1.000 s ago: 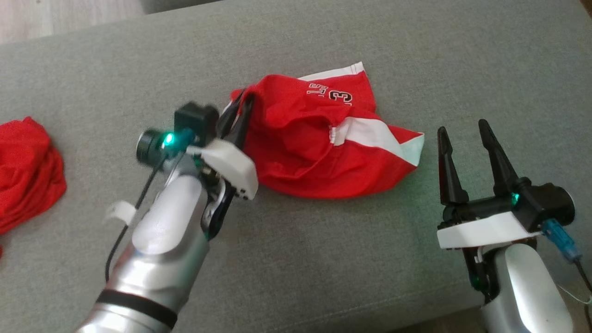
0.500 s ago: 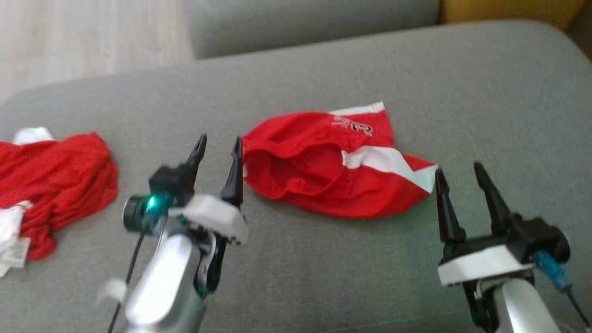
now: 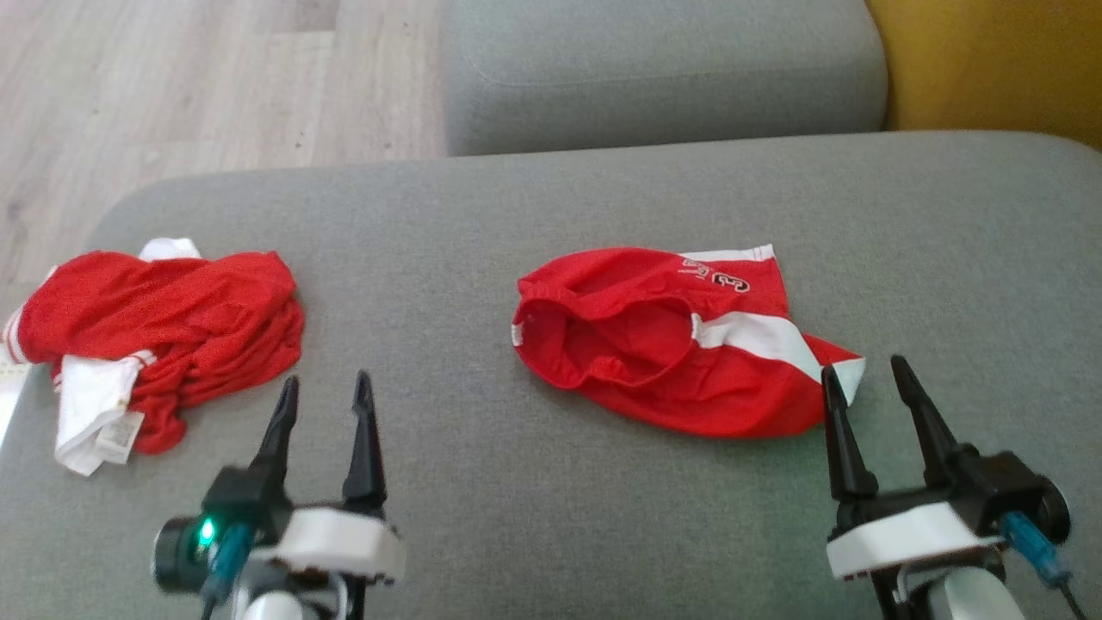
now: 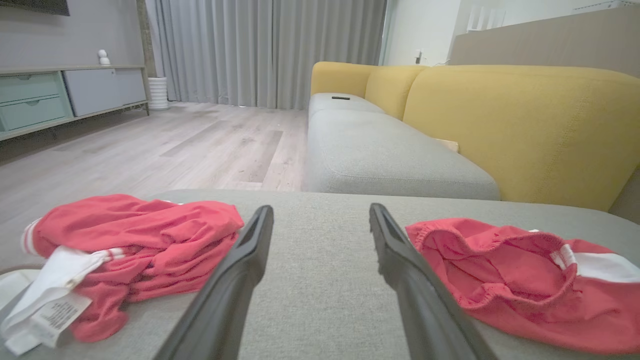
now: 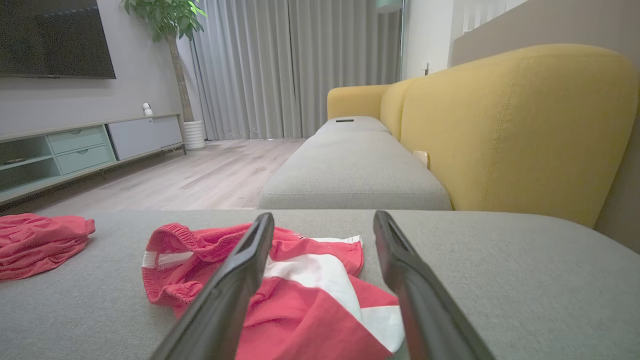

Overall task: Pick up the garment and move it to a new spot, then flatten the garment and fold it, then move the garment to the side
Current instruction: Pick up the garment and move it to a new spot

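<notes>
The garment [image 3: 671, 344], red shorts with a white stripe and a number print, lies crumpled on the grey sofa seat [image 3: 516, 517], waistband open towards the left. My left gripper [image 3: 325, 379] stands open at the lower left, well apart from it, with nothing between its fingers. In the left wrist view the garment [image 4: 510, 280] lies to the right of the open left gripper [image 4: 321, 210]. My right gripper [image 3: 863, 366] is open just at the garment's near right corner. In the right wrist view the garment [image 5: 300, 280] lies under and left of the open right gripper [image 5: 324, 215].
A second red and white garment [image 3: 172, 319] lies bunched at the seat's left end, near the edge. Beyond are another grey seat cushion [image 3: 663, 69], the yellow backrest [image 3: 990, 60] at the right and wooden floor [image 3: 172, 86] at the far left.
My left gripper has opened, let go of the garment's left edge and drawn back to the lower left. The head camera has tilted up, shifting the whole picture. The right gripper stays open.
</notes>
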Tool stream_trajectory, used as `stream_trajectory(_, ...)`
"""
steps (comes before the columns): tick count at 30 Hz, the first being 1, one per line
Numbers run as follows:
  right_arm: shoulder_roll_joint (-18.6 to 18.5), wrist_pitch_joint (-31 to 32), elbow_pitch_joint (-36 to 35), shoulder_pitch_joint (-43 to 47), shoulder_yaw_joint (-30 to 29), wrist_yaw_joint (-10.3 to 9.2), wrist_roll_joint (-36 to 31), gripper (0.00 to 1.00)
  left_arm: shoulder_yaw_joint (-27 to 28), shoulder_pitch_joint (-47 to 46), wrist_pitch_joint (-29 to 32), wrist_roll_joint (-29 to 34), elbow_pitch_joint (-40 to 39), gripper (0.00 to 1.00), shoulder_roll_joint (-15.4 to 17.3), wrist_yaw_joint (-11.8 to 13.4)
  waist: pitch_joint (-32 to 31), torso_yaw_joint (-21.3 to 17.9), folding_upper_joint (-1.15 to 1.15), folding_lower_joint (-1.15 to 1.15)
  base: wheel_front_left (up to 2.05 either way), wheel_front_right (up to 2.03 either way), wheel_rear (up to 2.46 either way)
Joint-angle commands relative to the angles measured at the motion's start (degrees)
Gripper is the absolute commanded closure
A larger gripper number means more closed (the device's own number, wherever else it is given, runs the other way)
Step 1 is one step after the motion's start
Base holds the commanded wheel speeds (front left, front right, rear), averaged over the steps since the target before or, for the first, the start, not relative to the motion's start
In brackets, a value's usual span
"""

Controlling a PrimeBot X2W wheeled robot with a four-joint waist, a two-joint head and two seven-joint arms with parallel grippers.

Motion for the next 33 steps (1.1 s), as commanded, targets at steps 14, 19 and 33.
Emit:
stream_trajectory(14,-0.14,-0.37,-2.59,4.21,0.32,0.44,1.91,0.00,4.16,9.18,-0.70,4.85,-7.96,0.00,0.35,-1.74,-2.96,1.79,0.00,0.00,0.00,0.00,0.00)
stream_trajectory(19,-0.14,-0.37,-2.61,5.02,0.85,0.44,2.29,0.00,3.68,10.19,-0.70,5.72,-8.35,0.00,0.35,-0.68,-3.31,1.59,0.00,0.00,0.00,0.00,0.00)
stream_trajectory(33,-0.14,-0.37,-2.05,5.26,0.78,0.44,2.08,0.00,2.21,9.34,-0.70,6.52,-6.48,0.00,0.35,1.05,-3.28,1.96,0.00,0.00,0.00,0.00,0.00)
